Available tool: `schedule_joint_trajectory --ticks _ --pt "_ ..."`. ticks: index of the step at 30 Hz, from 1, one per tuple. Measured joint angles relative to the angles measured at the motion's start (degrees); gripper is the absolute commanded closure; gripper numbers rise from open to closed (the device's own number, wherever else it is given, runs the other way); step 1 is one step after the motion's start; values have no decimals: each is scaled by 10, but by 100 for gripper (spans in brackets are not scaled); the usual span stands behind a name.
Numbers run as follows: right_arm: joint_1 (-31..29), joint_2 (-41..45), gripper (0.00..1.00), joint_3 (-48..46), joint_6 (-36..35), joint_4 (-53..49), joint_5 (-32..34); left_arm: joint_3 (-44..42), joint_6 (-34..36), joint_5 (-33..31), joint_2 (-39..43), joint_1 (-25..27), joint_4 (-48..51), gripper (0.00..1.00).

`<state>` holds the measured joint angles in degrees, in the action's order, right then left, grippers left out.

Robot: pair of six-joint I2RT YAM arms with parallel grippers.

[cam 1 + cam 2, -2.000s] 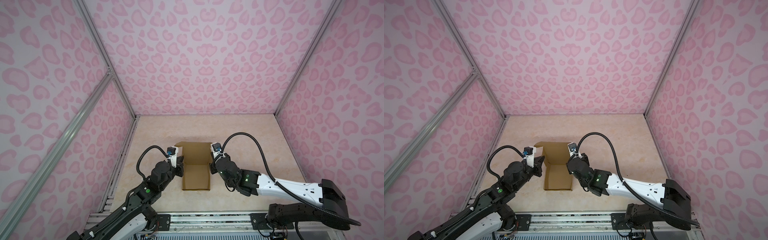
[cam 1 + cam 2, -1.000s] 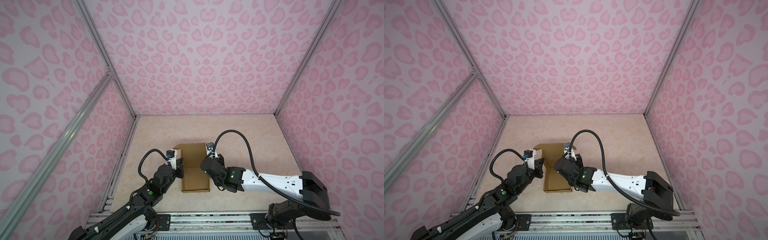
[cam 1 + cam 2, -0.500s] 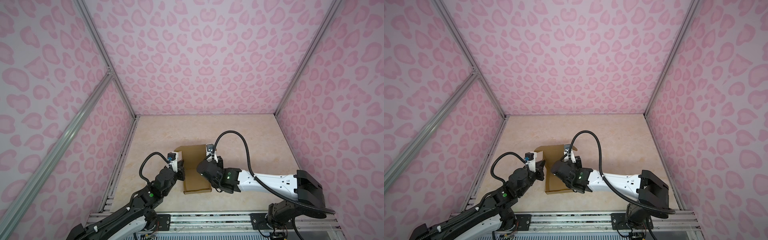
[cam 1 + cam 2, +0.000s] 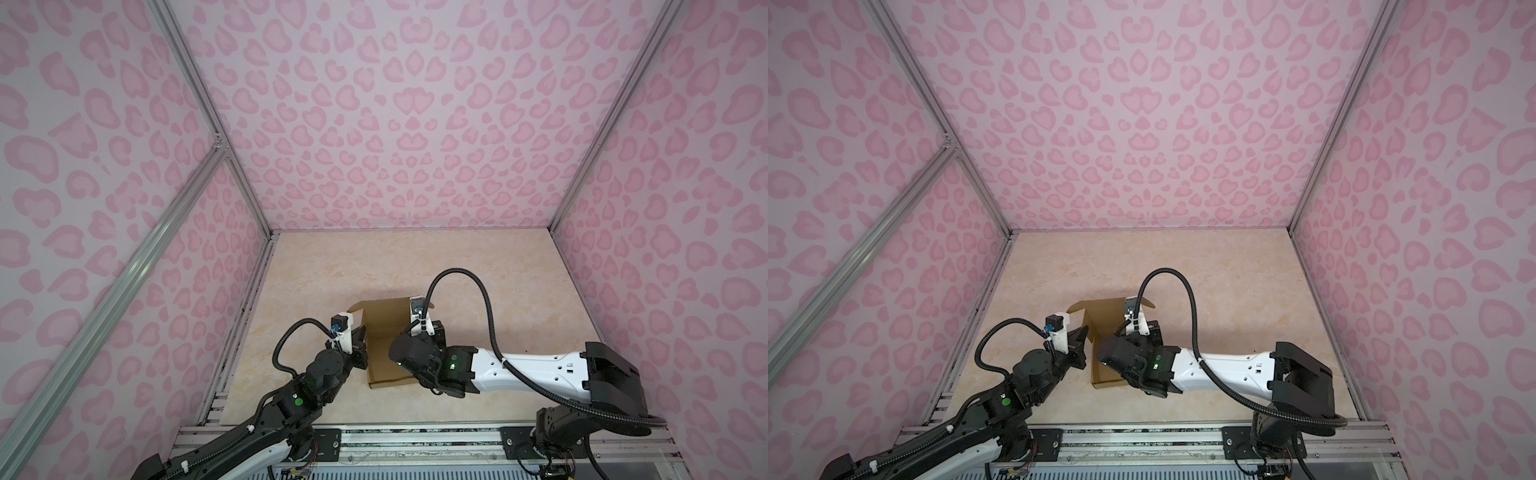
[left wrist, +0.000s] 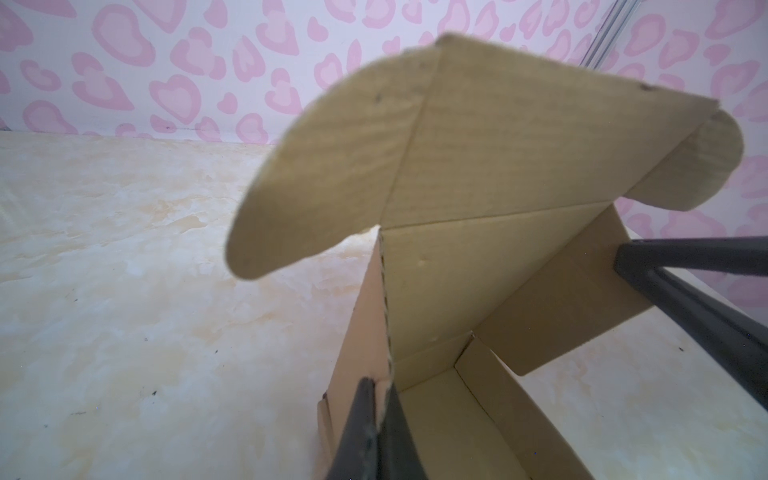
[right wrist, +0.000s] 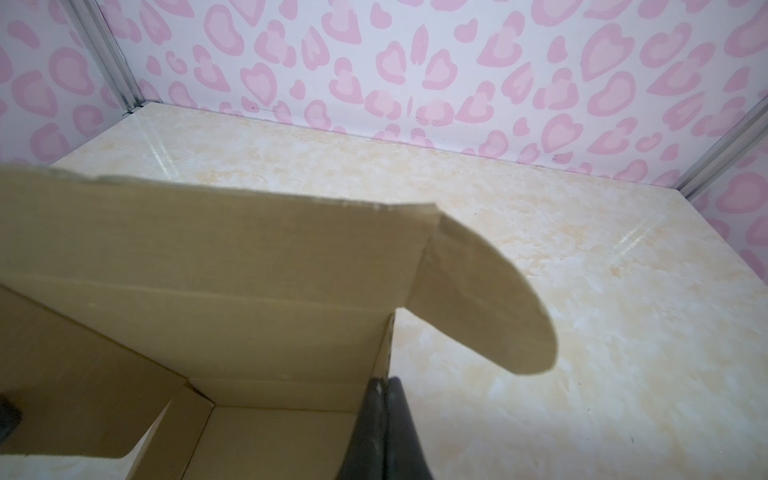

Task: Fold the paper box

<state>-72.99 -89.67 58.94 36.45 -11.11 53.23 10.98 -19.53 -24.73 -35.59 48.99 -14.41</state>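
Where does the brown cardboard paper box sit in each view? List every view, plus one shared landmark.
Both top views: brown cardboard paper box low centre of the frame.
Left wrist: close up, filling much of the frame, side wall in left gripper.
Right wrist: close up, wall in right gripper.
Shared landmark: its upright round-eared lid flap.

paper box point(image 4: 383, 353) | brown kraft cardboard | side walls raised, lid flap upright with rounded tabs | lying front-centre

Matt corrugated cardboard paper box point(image 5: 478, 174) on a glossy (marble-look) tabletop point(image 5: 124, 291).
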Motion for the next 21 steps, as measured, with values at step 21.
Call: schedule_joint_trajectory --ticks 21 --pt "-51 4 100 -30 70 -41 28 -33 -24 -73 22 67 -3 97"
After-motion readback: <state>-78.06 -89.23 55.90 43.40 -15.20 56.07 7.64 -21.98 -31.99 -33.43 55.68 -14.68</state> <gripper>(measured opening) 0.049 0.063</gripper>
